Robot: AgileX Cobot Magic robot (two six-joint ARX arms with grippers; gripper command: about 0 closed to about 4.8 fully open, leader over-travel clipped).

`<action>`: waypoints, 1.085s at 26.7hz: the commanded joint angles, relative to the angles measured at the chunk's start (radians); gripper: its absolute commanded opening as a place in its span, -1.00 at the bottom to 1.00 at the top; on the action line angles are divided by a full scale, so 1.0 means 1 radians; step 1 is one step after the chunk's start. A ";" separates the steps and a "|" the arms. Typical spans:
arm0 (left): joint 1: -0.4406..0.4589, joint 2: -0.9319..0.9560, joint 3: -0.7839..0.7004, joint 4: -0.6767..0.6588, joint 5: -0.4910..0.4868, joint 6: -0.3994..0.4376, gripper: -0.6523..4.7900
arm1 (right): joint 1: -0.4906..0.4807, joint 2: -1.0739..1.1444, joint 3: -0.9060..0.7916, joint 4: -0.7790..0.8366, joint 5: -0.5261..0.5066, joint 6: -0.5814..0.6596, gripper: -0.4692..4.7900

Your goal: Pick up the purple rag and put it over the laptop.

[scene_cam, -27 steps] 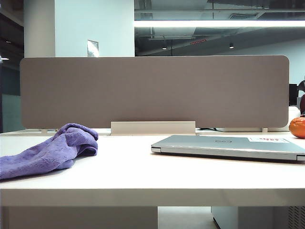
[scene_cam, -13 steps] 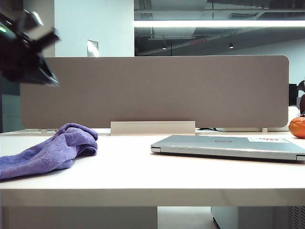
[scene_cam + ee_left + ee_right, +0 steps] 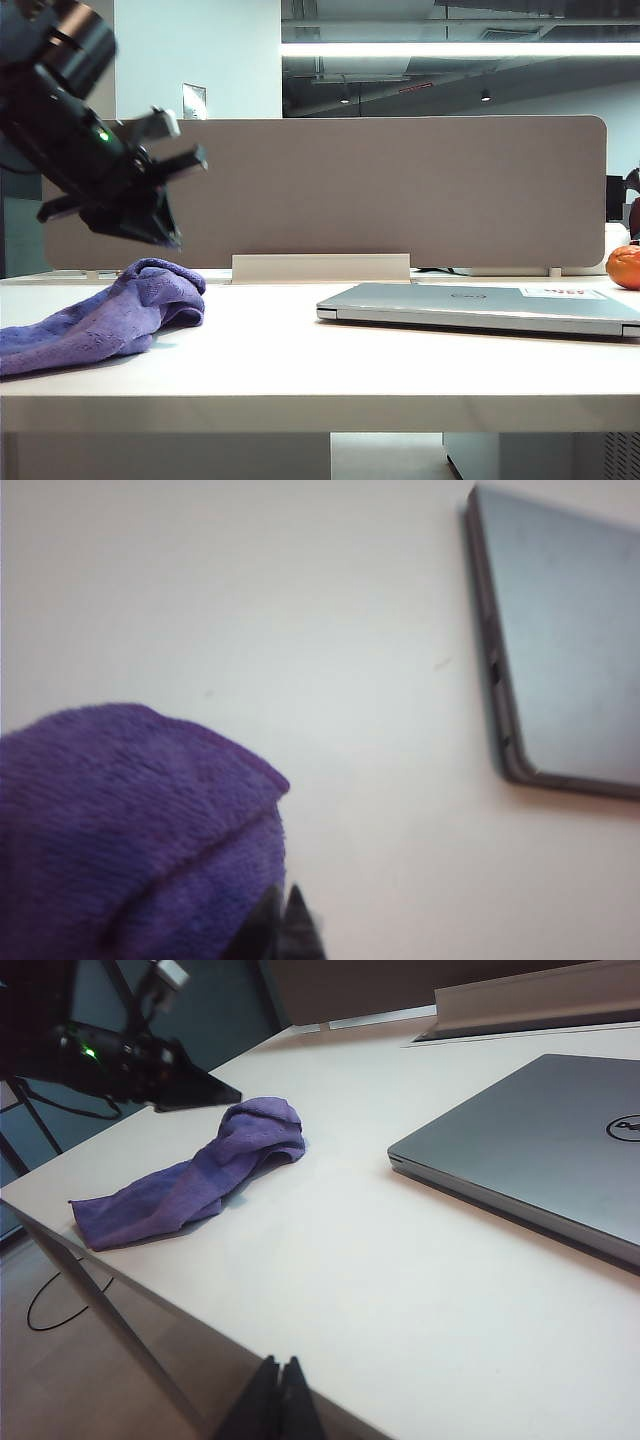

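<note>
My right gripper [image 3: 281, 1392] hangs off the near edge of the white table [image 3: 330, 370], fingers pressed together and holding nothing — well apart from the purple rag [image 3: 195, 1178], which lies across the table from it. That rag [image 3: 105, 315] sprawls in a long crumpled heap near the table's left end, its bunched, raised end pointing toward the laptop [image 3: 480, 305]. The laptop, silver-grey and closed flat with a dark round logo [image 3: 625, 1127] on its lid and a white sticker with red print [image 3: 563, 293], sits to the right of the rag with bare tabletop between them. My left gripper [image 3: 160, 225] hovers just above the rag's raised end, angled downward, fingers closed together and empty; in the left wrist view its dark tips [image 3: 283, 927] show against the purple terry [image 3: 120, 830]. Beyond the rag stands a grey desk divider [image 3: 330, 190] — and past the laptop's far right corner, an orange fruit [image 3: 624, 266].
</note>
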 commanded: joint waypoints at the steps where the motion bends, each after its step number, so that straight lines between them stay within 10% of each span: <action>1: -0.025 0.010 0.007 -0.047 -0.049 0.035 -0.44 | 0.001 -0.002 -0.006 0.017 0.006 0.000 -0.85; 10: -0.041 0.010 0.006 -0.157 -0.144 0.079 0.76 | 0.001 -0.002 -0.006 0.016 0.006 0.000 -0.85; 17: -0.041 0.031 0.006 -0.157 -0.146 0.080 0.75 | 0.001 -0.002 -0.006 0.010 0.005 0.000 -0.85; 24: -0.041 0.085 0.006 -0.154 -0.146 0.078 0.66 | 0.001 -0.002 -0.006 0.010 0.005 0.000 -0.85; 29: -0.041 0.088 0.006 -0.151 -0.145 0.076 -0.53 | 0.001 -0.002 -0.006 0.010 0.005 0.000 -0.85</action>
